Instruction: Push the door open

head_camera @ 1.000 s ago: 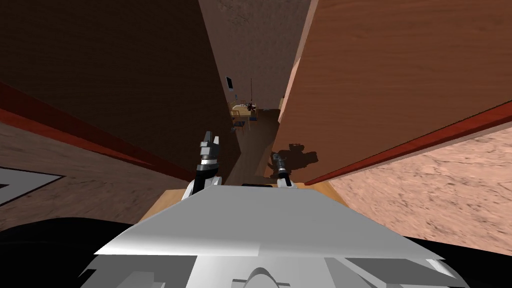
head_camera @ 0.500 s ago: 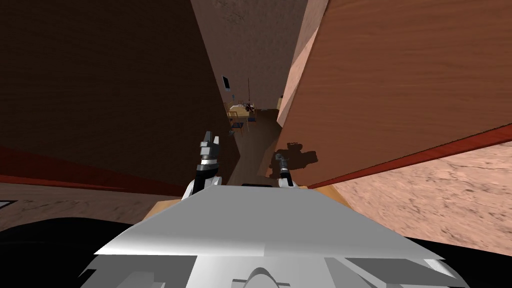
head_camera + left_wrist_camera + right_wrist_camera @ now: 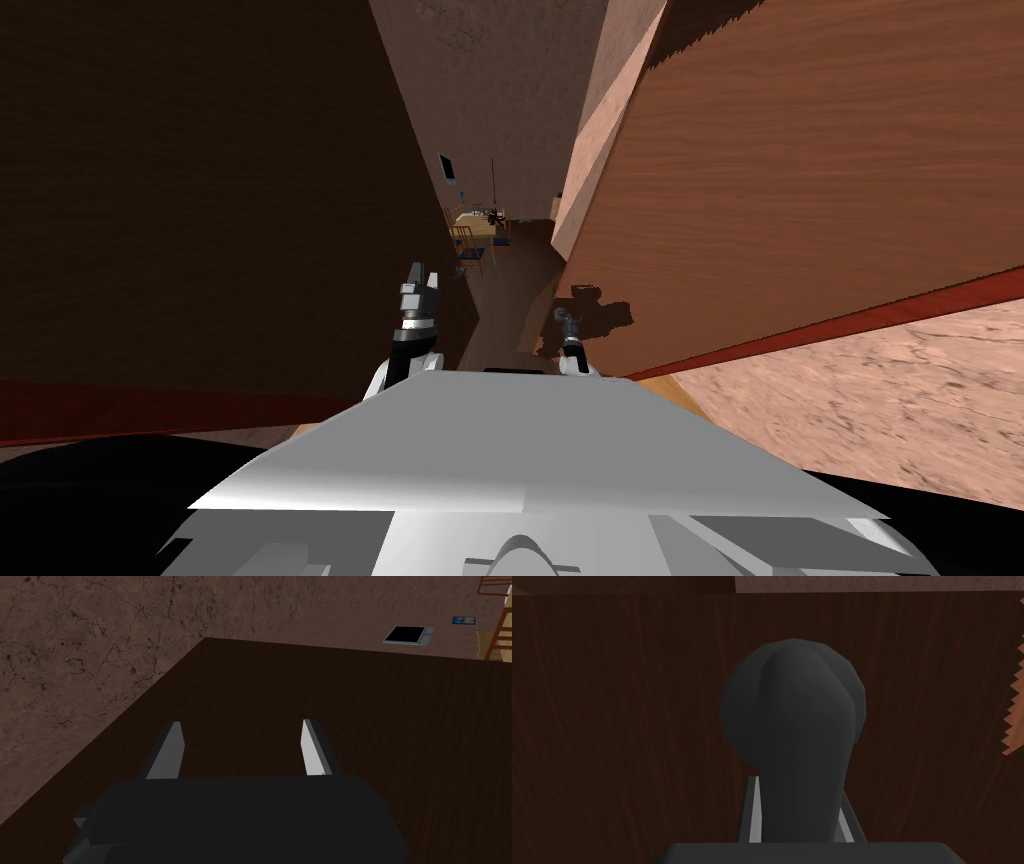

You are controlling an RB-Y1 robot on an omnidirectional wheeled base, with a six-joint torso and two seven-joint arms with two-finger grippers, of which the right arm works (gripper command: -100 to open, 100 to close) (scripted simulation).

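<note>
The brown wooden door point(image 3: 800, 180) stands swung open on my right, slanting away from me. Its dark knob-like handle point(image 3: 792, 726) sits against the door's panel point(image 3: 612, 726), and my right gripper point(image 3: 798, 811) is shut on it, with a light finger point(image 3: 754, 811) pressed to each side. In the head view that gripper point(image 3: 565, 320) rests against the door's lower inner edge, casting a shadow on the wood. My left gripper point(image 3: 418, 290) is raised in the gap, open and holding nothing point(image 3: 240, 746).
A dark wooden surface point(image 3: 200, 200) closes in on the left, leaving a narrow passage ahead. Beyond it are a wooden table with chairs point(image 3: 478, 232) and a small frame point(image 3: 448, 168) on the wall. A red strip point(image 3: 850, 318) runs under the door.
I have moved forward into the gap. The dark surface on the left now takes up more of the view. The door has swung a little farther right, my right gripper still on its handle.
</note>
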